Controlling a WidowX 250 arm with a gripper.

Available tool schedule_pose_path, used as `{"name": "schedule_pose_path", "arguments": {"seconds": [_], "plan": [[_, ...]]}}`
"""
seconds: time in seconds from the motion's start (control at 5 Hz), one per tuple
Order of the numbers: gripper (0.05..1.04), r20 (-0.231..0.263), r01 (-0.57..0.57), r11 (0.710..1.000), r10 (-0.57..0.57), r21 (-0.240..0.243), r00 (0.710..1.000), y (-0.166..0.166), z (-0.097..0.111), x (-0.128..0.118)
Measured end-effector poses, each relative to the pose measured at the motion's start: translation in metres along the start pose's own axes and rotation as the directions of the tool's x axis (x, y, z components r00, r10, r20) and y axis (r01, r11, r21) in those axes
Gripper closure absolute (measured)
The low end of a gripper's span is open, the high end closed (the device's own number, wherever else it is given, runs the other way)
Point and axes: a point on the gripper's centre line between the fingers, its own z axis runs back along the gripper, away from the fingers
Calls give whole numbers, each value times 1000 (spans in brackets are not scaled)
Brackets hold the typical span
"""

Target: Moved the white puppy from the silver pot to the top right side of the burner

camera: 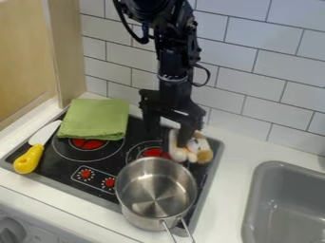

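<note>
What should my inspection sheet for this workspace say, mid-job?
Surface: black stovetop set in white counter.
Job's things: white-and-tan puppy at the stovetop's right side, behind the silver pot; pot upright, nothing seen inside.
Clutter: green cloth at back left; yellow-handled utensil at left edge.
Hand: low, right at the puppy; grip unclear.
Cables: black loops beside the arm, above the stovetop.
Surroundings: gray sink right, tiled wall behind.
</note>
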Motion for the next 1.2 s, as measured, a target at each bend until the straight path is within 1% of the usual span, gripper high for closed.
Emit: {"name": "schedule_pose_path", "arguments": {"seconds": [0.2, 0.6, 0.8, 1.0, 1.2], "plan": [[83, -4, 12, 1000, -12, -6, 1000, -1, 0, -1], [83, 18, 19, 1000, -19, -12, 1000, -2, 17, -1], [83, 70, 30, 999, -29, -17, 997, -4, 35, 3], [83, 140, 34, 999, -32, -11, 990, -5, 59, 6], [83, 182, 42, 998, -49, 41, 982, -3, 75, 1]]}}
